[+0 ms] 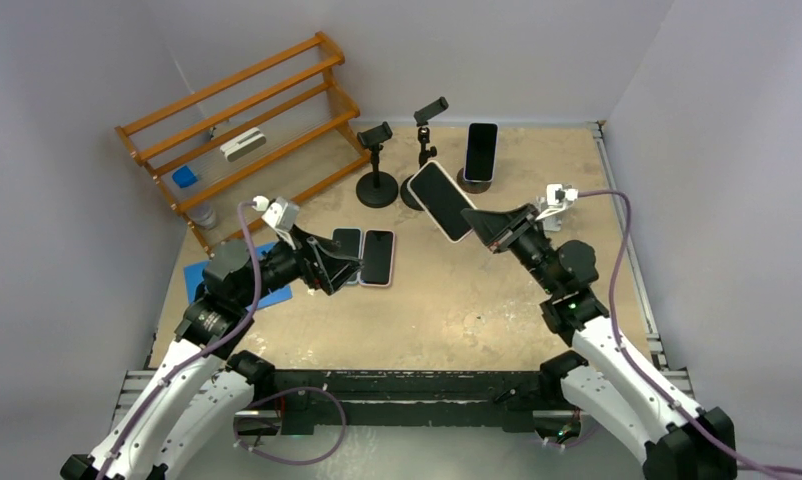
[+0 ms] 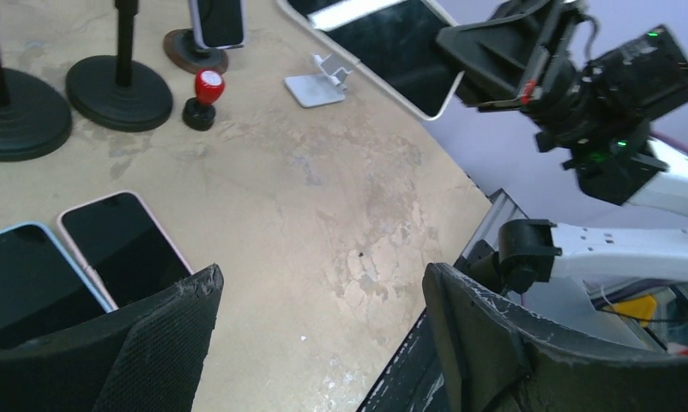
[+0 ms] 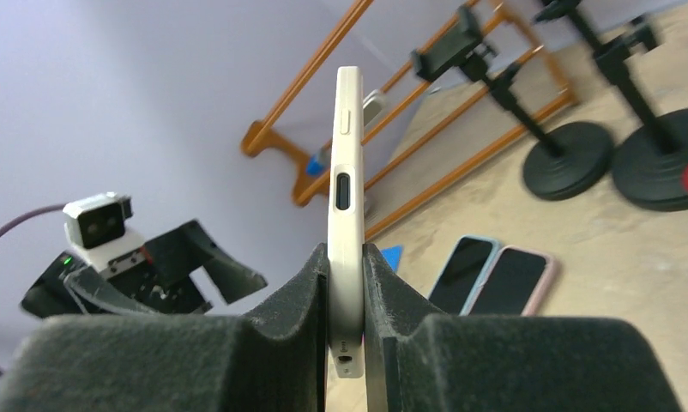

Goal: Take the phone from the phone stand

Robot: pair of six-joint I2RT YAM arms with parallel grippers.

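Note:
My right gripper is shut on the edge of a white-cased phone and holds it tilted in the air above the table, clear of every stand. In the right wrist view the phone stands edge-on between the pads. It also shows in the left wrist view. An empty small white phone stand sits on the table below it. My left gripper is open and empty, high above the table near two phones lying flat: a pink-cased one and a blue-cased one.
Another phone stands upright on a round brown base at the back. Two black clamp stands on round bases stand beside it. A small red-topped object sits near them. A wooden rack stands at the back left, a blue mat below it.

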